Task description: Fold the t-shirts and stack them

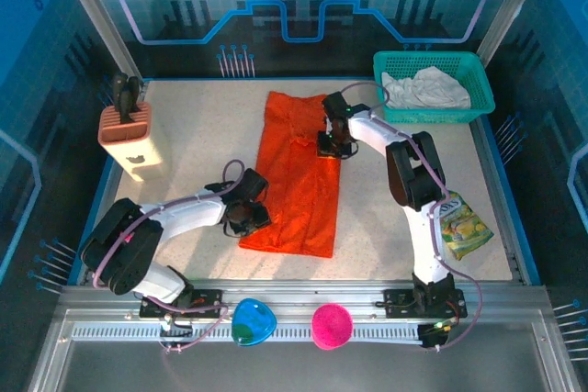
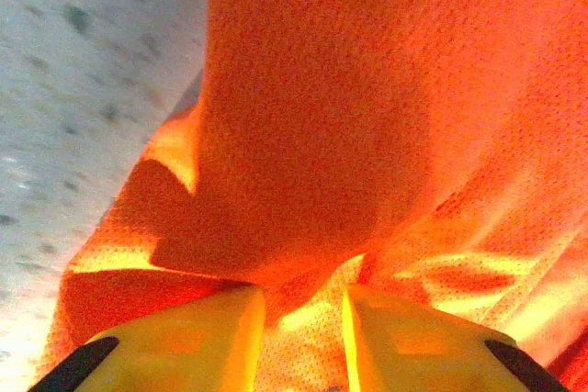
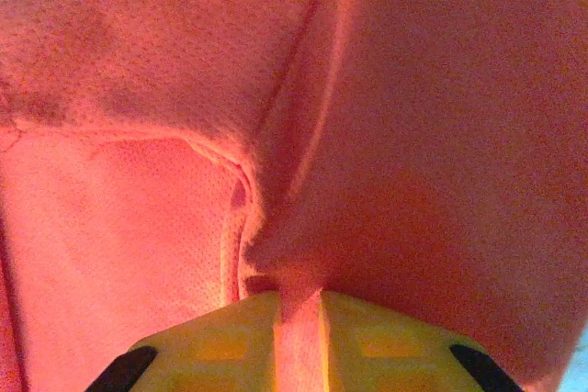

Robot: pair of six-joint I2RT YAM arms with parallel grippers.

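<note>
A teal plastic mesh basket [image 1: 432, 116] is sitting at the far right corner of the speckled tabletop [image 1: 211, 135], while a pale pink slotted holder [image 1: 129, 140] is standing near the far left edge with dark handles [image 1: 126, 96] sticking up out of its top. A yellow-green snack bag [image 1: 462, 225] is lying flat near the right edge, well apart from the basket. On the metal rail [image 1: 119, 330] in front of the tabletop, a blue bowl [image 1: 252, 321] and a pink bowl [image 1: 332, 326] are resting near each other, the blue one on the left.
</note>
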